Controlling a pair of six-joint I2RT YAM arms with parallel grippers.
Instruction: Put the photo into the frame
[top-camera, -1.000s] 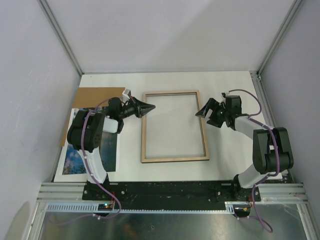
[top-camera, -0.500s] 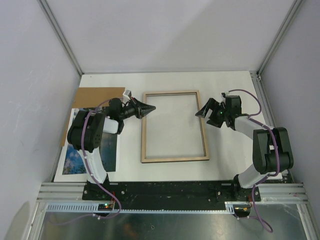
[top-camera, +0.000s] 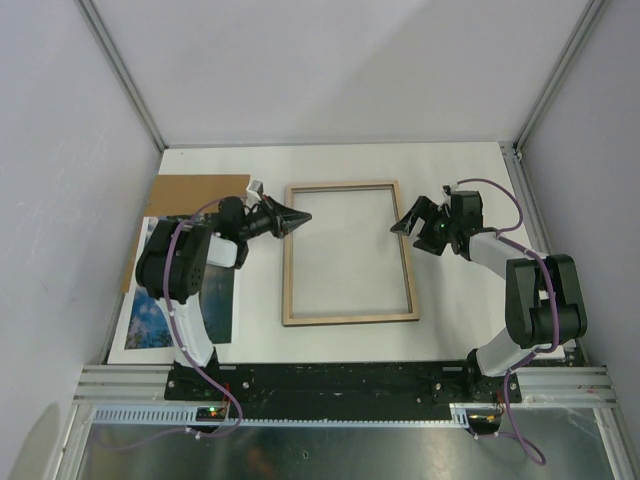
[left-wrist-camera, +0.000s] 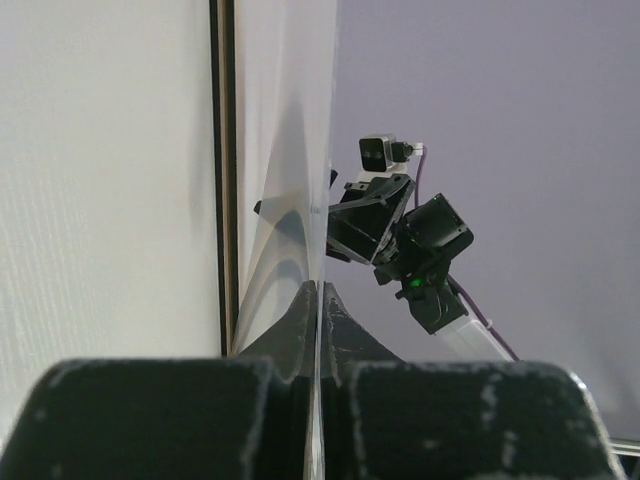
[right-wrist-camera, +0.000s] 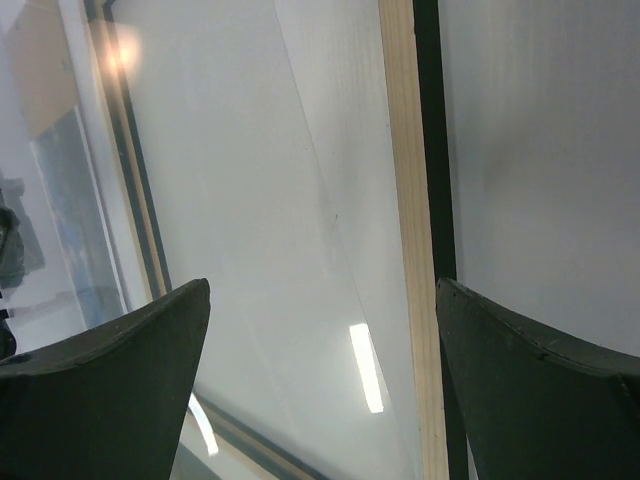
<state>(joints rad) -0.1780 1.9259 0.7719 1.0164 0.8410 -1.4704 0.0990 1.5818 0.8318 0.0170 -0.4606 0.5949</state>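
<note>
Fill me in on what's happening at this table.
The frame lies pale wood side up in the middle. The left gripper is shut at its upper left edge and appears to pinch the edge of the clear pane. The right gripper hangs open by the frame's right rail, holding nothing. The photo lies off to the left, beside a brown backing board, and is not yet in the frame.

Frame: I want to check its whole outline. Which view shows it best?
Top external: the whole frame lies flat, pale wood up. The right wrist shows only a close-up part of it; the left wrist, just a thin strip of its edge.
</note>
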